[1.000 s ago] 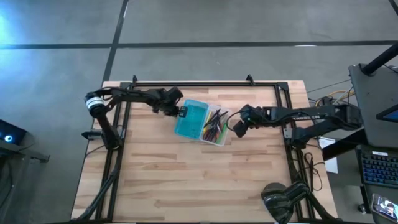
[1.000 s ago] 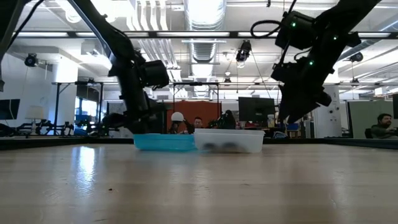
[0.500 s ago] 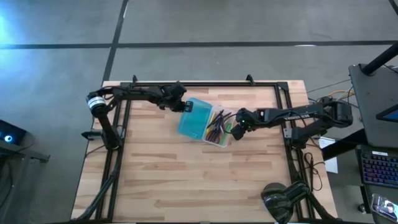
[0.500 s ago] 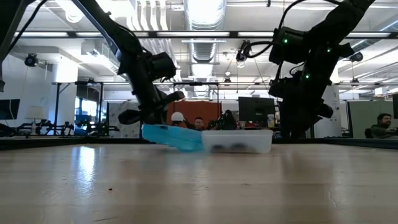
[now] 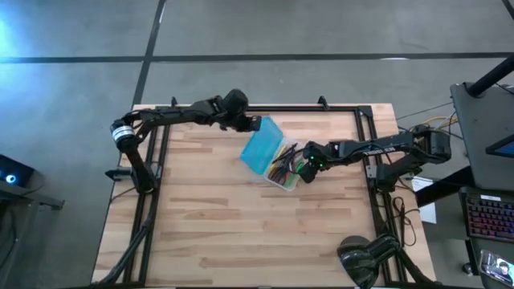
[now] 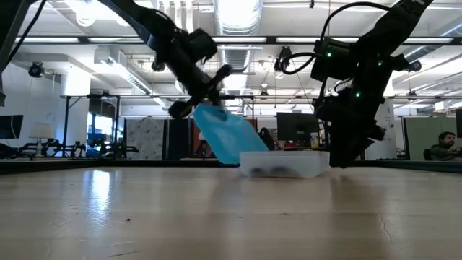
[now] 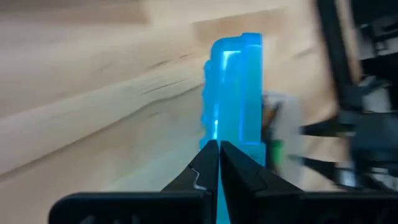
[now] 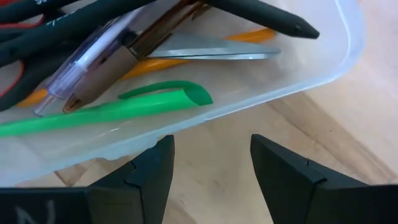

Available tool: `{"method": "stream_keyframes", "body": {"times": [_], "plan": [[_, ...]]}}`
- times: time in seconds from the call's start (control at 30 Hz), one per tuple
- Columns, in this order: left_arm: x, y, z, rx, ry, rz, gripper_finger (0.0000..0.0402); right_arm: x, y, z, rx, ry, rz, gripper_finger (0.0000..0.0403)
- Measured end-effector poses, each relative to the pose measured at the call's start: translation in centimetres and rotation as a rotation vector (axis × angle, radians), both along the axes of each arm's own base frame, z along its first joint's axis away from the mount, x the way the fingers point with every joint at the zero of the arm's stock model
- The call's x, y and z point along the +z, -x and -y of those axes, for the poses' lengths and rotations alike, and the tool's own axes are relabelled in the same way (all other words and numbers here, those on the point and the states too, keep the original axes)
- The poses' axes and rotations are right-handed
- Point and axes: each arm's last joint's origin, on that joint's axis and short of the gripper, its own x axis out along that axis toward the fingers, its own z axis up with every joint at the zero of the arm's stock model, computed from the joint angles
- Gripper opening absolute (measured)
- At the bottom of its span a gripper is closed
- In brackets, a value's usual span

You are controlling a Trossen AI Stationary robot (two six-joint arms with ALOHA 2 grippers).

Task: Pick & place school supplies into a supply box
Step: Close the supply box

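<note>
The supply box stands half open. Its clear half [image 5: 283, 172] [image 6: 281, 165] lies flat on the table and holds the school supplies [image 5: 279, 160]: a green pen [image 8: 106, 112], red-handled scissors [image 8: 205, 53], and orange and dark pens. The teal half [image 5: 263, 147] [image 6: 224, 133] slants up from the hinge. My left gripper [image 5: 254, 124] [image 6: 209, 97] [image 7: 219, 149] is shut on its raised edge. My right gripper [image 5: 305, 167] [image 6: 333, 155] [image 8: 211, 149] is open and low, at the clear half's right-hand wall [image 8: 280, 81]. My left gripper pinches the teal half's free long edge [image 7: 219, 163], opposite the hinge, between its two fingers, coming from the table's far left. That edge is lifted clear; the teal half tilts steeply, its hinge side down at the clear half. My right gripper: I cannot tell whether its fingertips [image 8: 163, 148] touch the clear wall.
A black frame rail [image 5: 265, 107] runs along the far edge just behind my left gripper. Bare wooden table [image 5: 241, 233] stretches toward the near edge. Beyond the table's right side are a desk with a keyboard [image 5: 490, 217] and a seated person [image 6: 447, 144].
My left gripper has risen and moved toward the far right, swinging the teal half up about its hinge from flat on the table to a steep tilt. The clear half has stayed on the table, sliding slightly right. My right gripper has come down beside the clear half.
</note>
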Motion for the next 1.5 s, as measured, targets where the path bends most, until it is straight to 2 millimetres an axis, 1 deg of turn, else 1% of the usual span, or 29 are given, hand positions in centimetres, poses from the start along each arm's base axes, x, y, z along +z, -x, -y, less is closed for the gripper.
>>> {"method": "stream_keyframes", "body": {"times": [0.1,0.17,0.27,0.4,0.47,0.57,0.67,0.77,0.87,0.97,1.07,1.2,1.37,1.5], "plan": [[1.7,-0.9,0.4,-0.023,-0.024,0.051,0.0,0.0,0.0,0.1,0.019,0.017,-0.001,0.0201],[2.5,-1.4,0.8,-0.034,-0.03,0.075,0.0,0.1,-0.1,0.1,0.02,0.037,0.007,0.0201],[3.0,-2.0,1.7,-0.037,-0.01,0.093,0.0,0.2,-0.4,0.4,0.029,0.06,0.037,0.0201],[2.9,-2.7,3.3,-0.057,-0.009,0.092,0.0,0.3,-0.6,0.8,0.023,0.071,0.059,0.0201],[2.3,-2.7,3.8,-0.031,-0.049,0.043,0.0,0.3,-0.4,1.0,0.013,0.07,0.051,0.0201],[1.3,-1.5,3.5,-0.018,-0.111,-0.14,0.0,0.2,-0.2,1.1,0.019,0.066,0.022,0.0201],[0.0,0.5,2.2,0.003,-0.148,-0.321,0.0,0.1,0.0,1.0,0.034,0.064,-0.001,0.0201],[-1.8,2.8,0.2,0.035,-0.147,-0.445,0.0,0.1,0.1,1.0,0.036,0.061,-0.011,0.0201],[-3.6,4.9,-1.7,0.052,-0.092,-0.471,0.0,0.0,0.1,1.0,0.036,0.059,-0.014,0.0201],[-5.6,6.0,-2.1,0.019,-0.015,-0.474,0.0,0.1,0.1,1.0,0.035,0.058,-0.014,0.0201],[-7.3,5.9,-1.2,-0.052,0.038,-0.489,0.0,0.1,0.1,1.0,0.033,0.058,-0.013,0.0201],[-9.2,5.1,-0.1,-0.12,0.084,-0.494,0.0,0.1,0.1,1.0,0.03,0.057,-0.012,0.0201],[-10.2,4.3,0.0,-0.13,0.129,-0.454,0.0,0.1,0.2,1.1,0.027,0.053,-0.011,0.0201],[-10.0,3.7,-0.3,-0.134,0.135,-0.412,0.0,0.1,0.2,1.3,0.015,0.047,-0.009,0.0201]]}}
